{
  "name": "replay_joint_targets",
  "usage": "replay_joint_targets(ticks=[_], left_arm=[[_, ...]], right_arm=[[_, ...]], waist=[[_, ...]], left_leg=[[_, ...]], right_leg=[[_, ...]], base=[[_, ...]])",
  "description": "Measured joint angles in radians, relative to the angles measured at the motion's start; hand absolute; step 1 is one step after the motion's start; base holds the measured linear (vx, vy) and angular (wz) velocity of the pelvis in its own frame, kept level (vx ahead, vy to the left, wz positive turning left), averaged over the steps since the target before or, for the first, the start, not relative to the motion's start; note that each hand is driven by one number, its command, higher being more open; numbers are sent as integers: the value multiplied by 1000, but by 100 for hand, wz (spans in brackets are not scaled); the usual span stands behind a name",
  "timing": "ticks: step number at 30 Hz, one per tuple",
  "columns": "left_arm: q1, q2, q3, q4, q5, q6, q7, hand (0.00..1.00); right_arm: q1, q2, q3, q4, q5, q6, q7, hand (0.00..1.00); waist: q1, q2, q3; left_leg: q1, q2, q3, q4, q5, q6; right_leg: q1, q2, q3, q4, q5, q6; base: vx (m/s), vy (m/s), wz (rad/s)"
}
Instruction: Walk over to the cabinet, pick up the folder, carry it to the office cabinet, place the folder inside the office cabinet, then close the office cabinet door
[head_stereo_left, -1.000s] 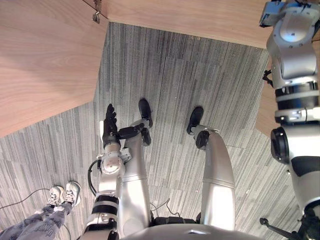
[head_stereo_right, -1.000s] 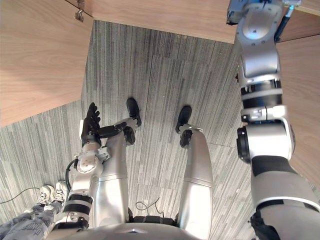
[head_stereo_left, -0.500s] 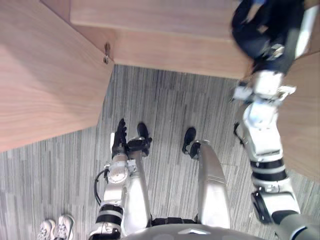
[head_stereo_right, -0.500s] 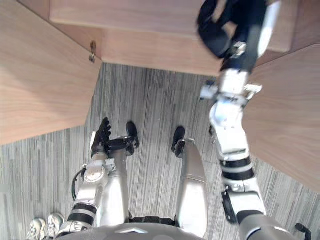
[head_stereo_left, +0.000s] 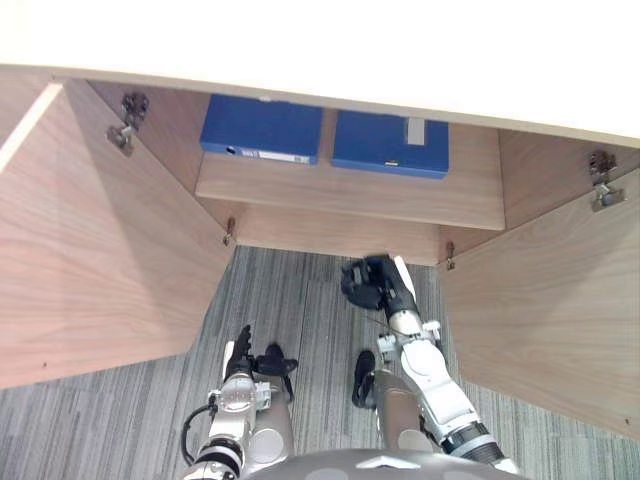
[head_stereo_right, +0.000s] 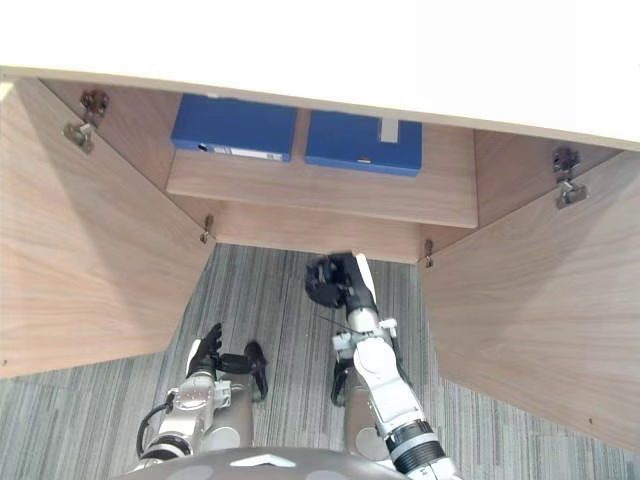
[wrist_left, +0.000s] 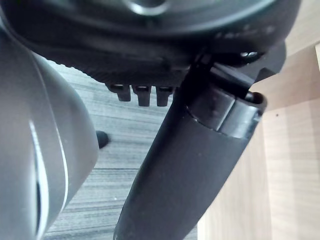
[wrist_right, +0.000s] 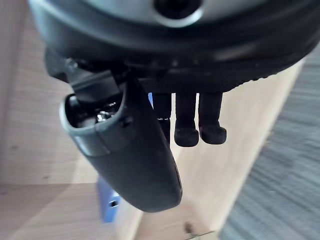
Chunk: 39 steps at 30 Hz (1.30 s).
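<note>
**Folders lie on the shelf, well apart from both hands**

Two blue folders lie flat side by side on the shelf (head_stereo_left: 350, 195) of the open cabinet, under its white top (head_stereo_left: 400, 50). The left folder (head_stereo_left: 262, 128) shows a pale label strip along its near edge. The right folder (head_stereo_left: 392, 143) has a small grey tab near its back edge. A narrow gap parts the two. Both rest toward the back of the shelf, with bare wood in front of them.

The cabinet's left door (head_stereo_left: 100, 240) and right door (head_stereo_left: 545, 300) stand swung wide, with hinges (head_stereo_left: 127, 108) showing at the upper corners.

The right hand (head_stereo_left: 372, 283) is raised in front of the cabinet's lower front edge, below the shelf and over the grey striped floor (head_stereo_left: 300, 280). It is nearer the right folder than the left and touches neither; the shelf's front lip lies between hand and folders. In the right wrist view its fingers (wrist_right: 187, 117) hang loosely, slightly bent, with the thumb (wrist_right: 135, 155) set apart from them and nothing between. A strip of blue folder (wrist_right: 107, 202) shows past the thumb, clear of the fingers.

The left hand (head_stereo_left: 240, 352) hangs low at the robot's side over the floor, far from the shelf. Its fingers (wrist_left: 142, 94) are straight and relaxed and hold nothing.
</note>
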Motion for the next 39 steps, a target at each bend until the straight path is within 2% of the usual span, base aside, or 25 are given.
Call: replay_joint_targets(ticks=[4,7,10,15,22,33,36,39], left_arm=[[4,12,1,48,25,22,0,100],[30,12,1,61,33,33,0,100],[55,11,4,88,37,39,-2,100],[64,11,5,118,36,42,-7,100],[75,21,7,142,36,42,-15,100],[77,19,8,169,35,42,-28,100],[76,20,7,170,35,48,-30,100],[76,21,9,171,36,62,-34,100]], right_arm=[[32,0,-67,160,-42,14,3,100],[52,3,-116,285,-43,32,1,100],[67,11,-144,374,-59,42,2,100],[79,19,-207,475,-44,55,2,100],[74,39,-308,544,9,75,-12,100],[63,39,-384,585,54,84,-23,100],[77,42,-418,553,81,86,-26,100],[145,46,-456,417,96,86,-32,100]], waist=[[-7,2,-10],[-10,8,-52],[-11,12,-88],[-12,16,-116],[-15,4,-140],[-19,17,-154],[-26,17,-154],[-44,16,-154]], left_leg=[[109,-18,24,-112,39,-6],[198,-35,36,-234,92,-9],[267,-41,49,-314,127,-13],[340,-55,57,-413,169,-11],[378,-73,72,-415,161,-10],[452,-88,142,-415,127,-10],[473,-89,179,-414,113,-12],[498,-90,230,-414,93,-18]], right_leg=[[109,14,8,-133,58,6],[176,24,10,-216,97,6],[222,32,16,-260,114,2],[255,42,30,-299,135,5],[298,31,52,-334,156,16],[341,26,129,-359,173,26],[341,29,167,-359,175,27],[334,37,221,-359,178,30]], base=[[74,50,-12],[41,12,-6],[-3,0,-10],[-75,-3,-7],[-51,30,-8],[4,16,-20],[8,10,-37],[19,19,-54]])
